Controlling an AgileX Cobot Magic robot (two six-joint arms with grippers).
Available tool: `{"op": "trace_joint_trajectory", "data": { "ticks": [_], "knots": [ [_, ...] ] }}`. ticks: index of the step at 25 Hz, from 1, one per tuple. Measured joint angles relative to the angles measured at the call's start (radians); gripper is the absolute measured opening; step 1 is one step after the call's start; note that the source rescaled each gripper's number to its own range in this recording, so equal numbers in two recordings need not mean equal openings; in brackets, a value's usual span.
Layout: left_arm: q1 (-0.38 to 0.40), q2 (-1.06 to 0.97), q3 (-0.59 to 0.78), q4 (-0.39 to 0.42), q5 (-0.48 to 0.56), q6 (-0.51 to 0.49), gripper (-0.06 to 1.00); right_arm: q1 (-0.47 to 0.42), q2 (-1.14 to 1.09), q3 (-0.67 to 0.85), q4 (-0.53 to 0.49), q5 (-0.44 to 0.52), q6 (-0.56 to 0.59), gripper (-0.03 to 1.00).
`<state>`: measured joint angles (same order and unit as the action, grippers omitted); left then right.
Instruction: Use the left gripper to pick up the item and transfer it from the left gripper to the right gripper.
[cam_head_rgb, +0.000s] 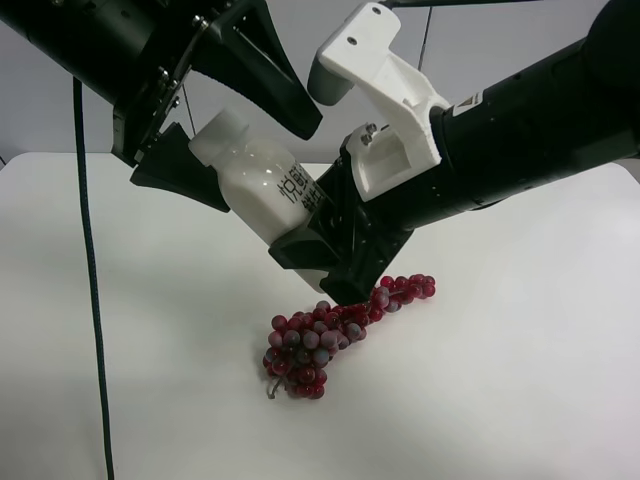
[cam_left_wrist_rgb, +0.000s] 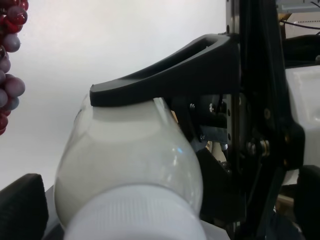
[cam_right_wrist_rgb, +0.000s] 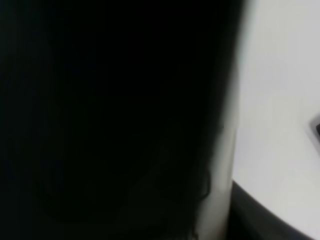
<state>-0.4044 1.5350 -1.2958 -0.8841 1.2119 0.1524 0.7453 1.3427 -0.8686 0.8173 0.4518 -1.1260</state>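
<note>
Handover check: the right gripper (cam_head_rgb: 312, 215) is clamped on the lower end of the item (cam_head_rgb: 262, 185), held aloft above the grape bunch (cam_head_rgb: 330, 330). The left gripper (cam_head_rgb: 268, 166) stands spread either side of the cap (cam_head_rgb: 225, 135) — apparently clear of it. Advised: withdraw straight back along the bottle's axis, without brushing the cap.

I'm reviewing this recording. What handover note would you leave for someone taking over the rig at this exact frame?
Left gripper: open, with its fingers spread on either side of the white bottle's cap end and not clamping it.
Right gripper: shut on the bottle's base end.
Bottle: tilted in the air between the two arms, above the table. The grape bunch lies on the table below it.
Done: the bottle is picked up and the right gripper now holds it.
Left: back the left gripper away from the cap end, probably slowly, so it doesn't knock the bottle.
</note>
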Motion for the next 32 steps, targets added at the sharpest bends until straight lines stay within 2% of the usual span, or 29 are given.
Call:
{"op": "trace_joint_trajectory", "data": {
  "ticks": [7, 18, 25, 28, 32],
  "knots": [
    [0.036, 0.000, 0.000, -0.001, -0.017, 0.035, 0.99, 0.000, 0.000, 0.000, 0.000, 0.001, 0.000, 0.00],
    [0.246, -0.035, -0.018, -0.033, -0.001, 0.106, 1.00, 0.000, 0.000, 0.000, 0.000, 0.001, 0.001, 0.00],
    [0.352, -0.173, -0.058, -0.035, -0.001, 0.142, 1.00, 0.000, 0.000, 0.000, 0.000, 0.002, 0.001, 0.00],
    [0.364, -0.278, -0.058, 0.035, -0.002, 0.153, 1.00, 0.000, 0.000, 0.000, 0.000, 0.006, 0.001, 0.00],
    [0.364, -0.449, -0.058, 0.221, -0.016, 0.121, 1.00, 0.000, 0.000, 0.000, 0.000, 0.014, 0.001, 0.00]
  ]
}}
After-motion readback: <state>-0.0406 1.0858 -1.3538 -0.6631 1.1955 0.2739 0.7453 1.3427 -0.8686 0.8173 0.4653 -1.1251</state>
